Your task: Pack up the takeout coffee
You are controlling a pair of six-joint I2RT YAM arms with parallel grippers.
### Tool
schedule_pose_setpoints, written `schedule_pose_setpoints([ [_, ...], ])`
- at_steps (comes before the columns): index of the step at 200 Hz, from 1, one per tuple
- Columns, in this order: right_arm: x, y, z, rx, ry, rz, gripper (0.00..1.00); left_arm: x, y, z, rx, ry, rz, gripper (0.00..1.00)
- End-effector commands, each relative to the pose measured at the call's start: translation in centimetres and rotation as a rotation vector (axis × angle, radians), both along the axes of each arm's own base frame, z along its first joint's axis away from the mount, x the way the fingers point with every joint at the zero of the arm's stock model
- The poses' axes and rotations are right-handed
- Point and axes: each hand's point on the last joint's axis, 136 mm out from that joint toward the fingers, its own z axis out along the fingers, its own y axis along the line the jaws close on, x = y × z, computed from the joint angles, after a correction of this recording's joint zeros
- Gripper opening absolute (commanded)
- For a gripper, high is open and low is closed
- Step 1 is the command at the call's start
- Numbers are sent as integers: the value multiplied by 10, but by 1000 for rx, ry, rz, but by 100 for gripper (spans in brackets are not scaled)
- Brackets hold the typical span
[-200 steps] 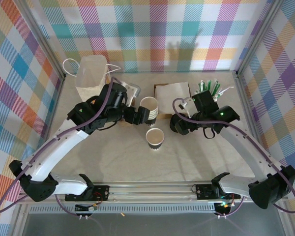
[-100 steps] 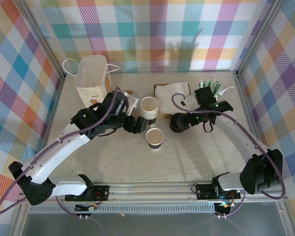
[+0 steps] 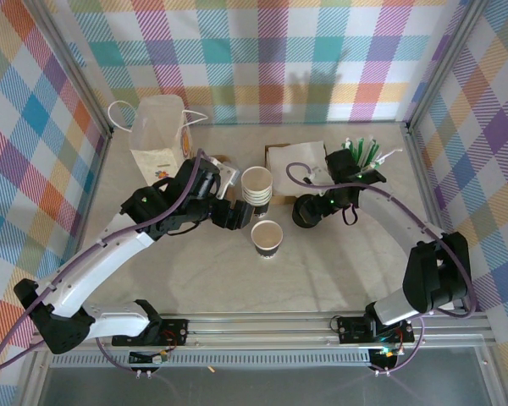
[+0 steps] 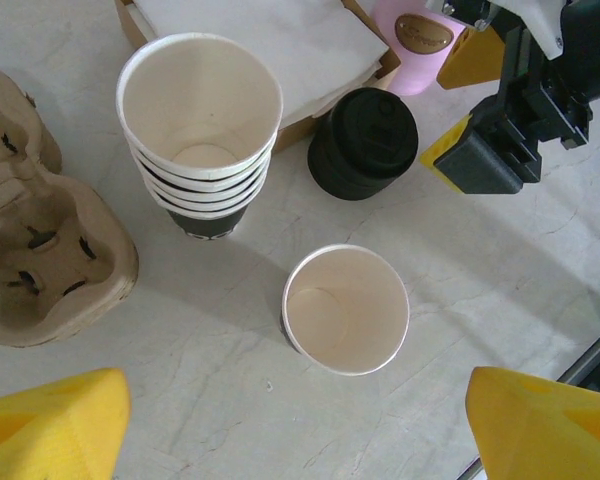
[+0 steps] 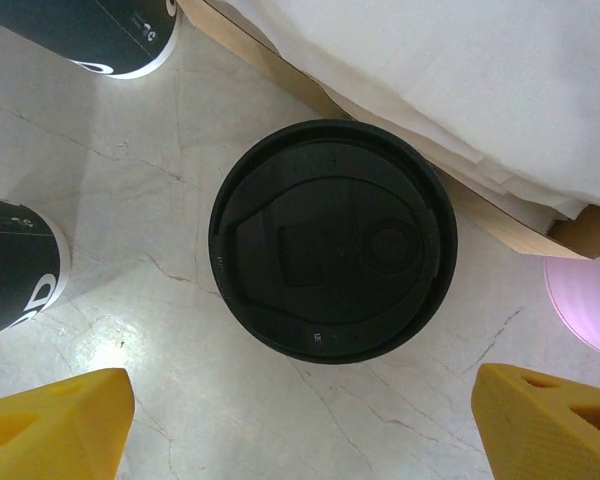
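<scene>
Two grippers are seen spread wide, with nothing held between the fingers of either. The left gripper (image 4: 298, 428) is held near the lone paper cup (image 4: 346, 310) and clear of it. That cup is stood upright and lidless on the table (image 4: 500, 280), with its white inside shown from above and a dark lower side seen in the overhead view. Just behind it a stack of lidless cups (image 4: 200, 125) is placed, and a moulded cardboard carrier (image 4: 40, 250) is set beside that stack. The right gripper (image 5: 300, 425) is held over a stack of black lids (image 5: 332, 240), with its yellow fingertips (image 5: 55, 420) set apart to either side; whether the lids are touched cannot be told. The lids are found just beside a shallow box of white napkins (image 5: 430, 70), near the lone cup but apart from it. A white paper bag (image 3: 157, 131) is stood at the far left of the table.
</scene>
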Motion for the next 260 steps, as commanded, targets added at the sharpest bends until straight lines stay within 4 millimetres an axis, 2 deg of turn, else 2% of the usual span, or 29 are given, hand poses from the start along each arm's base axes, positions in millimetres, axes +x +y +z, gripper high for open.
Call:
schedule_pose_setpoints([
  [1, 9, 5, 6, 15, -32, 21, 87, 3, 2, -1, 15, 0, 7, 86],
  [85, 19, 7, -8, -6, -3, 28, 86, 7, 0, -4, 36, 9, 7, 87],
  [154, 28, 8, -11, -21, 1, 23, 86, 7, 0, -8, 59, 16, -8, 87],
  [260, 30, 9, -22, -34, 28, 42, 85, 5, 4, -10, 71, 24, 2, 86],
])
